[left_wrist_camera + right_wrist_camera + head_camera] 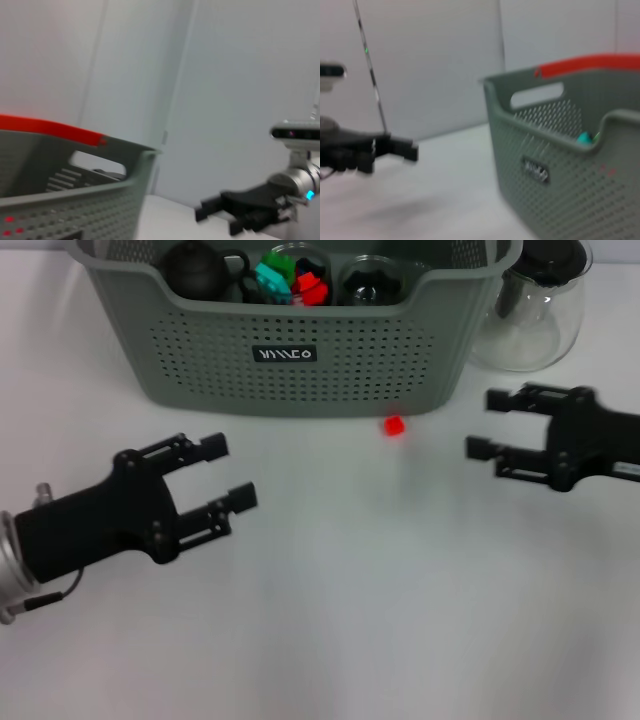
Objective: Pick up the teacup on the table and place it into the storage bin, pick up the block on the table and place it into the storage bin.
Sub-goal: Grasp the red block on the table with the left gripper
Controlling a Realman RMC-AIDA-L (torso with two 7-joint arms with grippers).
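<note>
- The left hand [225,472] is hovering over the white surface [330,620] at the near left, its black body angled up toward the bin [300,360], with the fingers spread wide and holding nothing.
- The left arm's silver wrist is showing at the left edge of the head view, and the hand is reaching forward and rightward from it.
- The right hand [483,426] is hanging at the right side, pointing leftward, level with the bin's front; its two fingers are also standing wide apart and empty.
- The right hand is sitting just in front of the glass pitcher [530,310], apart from it.
- The bin is standing at the far middle of the surface, logo plate [284,354] facing the robot.
- A small red block [394,425] is lying on the surface just before the bin's front wall, toward its right end, between the two hands and nearer the right one.
- Inside the bin a dark teapot [195,270] is lying at the left, coloured blocks [290,280] in the middle and a dark round thing [370,282] at the right; which of these is the teacup I cannot tell.
- The left wrist view is showing the bin's handle corner [100,165] and the right hand [212,212] farther off.
- The right wrist view is showing the bin's logo side [555,170] and the left hand [400,147] beyond.
</note>
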